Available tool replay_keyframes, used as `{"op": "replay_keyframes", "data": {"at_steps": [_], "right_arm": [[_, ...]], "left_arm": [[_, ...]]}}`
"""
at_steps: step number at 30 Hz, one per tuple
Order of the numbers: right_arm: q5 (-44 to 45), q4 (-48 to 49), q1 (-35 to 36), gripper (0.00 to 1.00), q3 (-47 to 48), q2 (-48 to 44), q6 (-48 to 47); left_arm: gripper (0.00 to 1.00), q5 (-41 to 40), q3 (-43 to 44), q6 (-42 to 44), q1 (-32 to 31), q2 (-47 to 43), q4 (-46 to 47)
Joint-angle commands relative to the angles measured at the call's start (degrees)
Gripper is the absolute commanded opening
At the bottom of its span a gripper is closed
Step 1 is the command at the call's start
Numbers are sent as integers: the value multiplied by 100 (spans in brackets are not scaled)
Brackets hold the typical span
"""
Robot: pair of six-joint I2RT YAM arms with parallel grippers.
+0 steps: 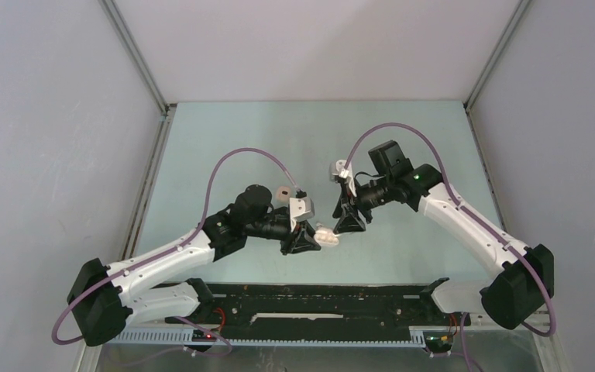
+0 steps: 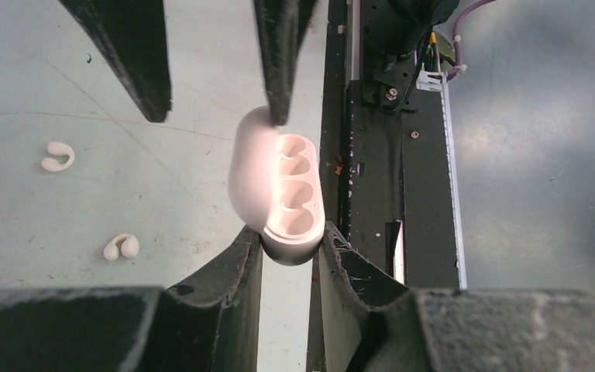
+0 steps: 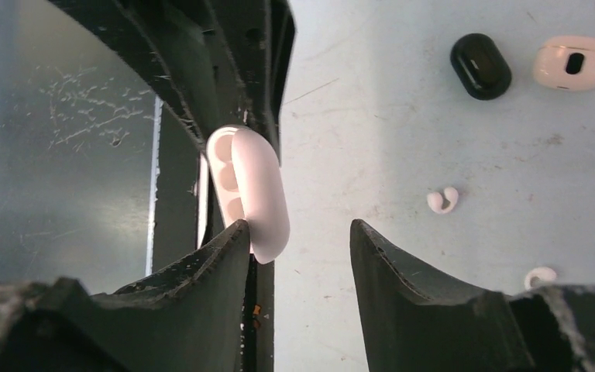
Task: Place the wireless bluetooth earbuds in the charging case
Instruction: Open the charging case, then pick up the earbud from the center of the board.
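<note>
My left jaws are clamped on the open case (image 2: pixel 279 186), held over the near middle of the bench (image 1: pixel 279 132), its sockets empty. My right jaws stand half open, gripping nothing, with one finger touching the case. Next I'd reach farther out and pinch an earbud (image 2: pixel 121 246) off the bench.

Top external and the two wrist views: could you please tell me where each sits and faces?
Top external: above and behind, looking down on the table; both arms show whole.
Left wrist: looks along its own fingers, left gripper clamping the open charging case.
Right wrist: faces back at it, past the right gripper's parted fingers.
Shared: both wrist views show the case and two white earbuds.
</note>
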Motion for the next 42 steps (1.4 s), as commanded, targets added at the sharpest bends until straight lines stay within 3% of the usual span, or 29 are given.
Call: {"op": "replay_keyframes", "data": {"at_steps": [1,13,20,30,42], "right_arm": [[122,271,-172,53,189,-69,149],[-377,163,-803,53,187,-552,2],[-578,-237,-1398,49,190,-256,-635],[1120,586,-981,34,125,663,-139],[2748,1178,-182,27,283,2123,-599]], "left_arm": [[0,189,64,163,-69,-117,146],[0,43,156,138,-74,-55,-45],[0,-688,213,80,-7,-373,-258],[0,-2239,98,-739,541,-1164,-122],[0,-2835,-2,-1251,1179,-1796,-67]]}}
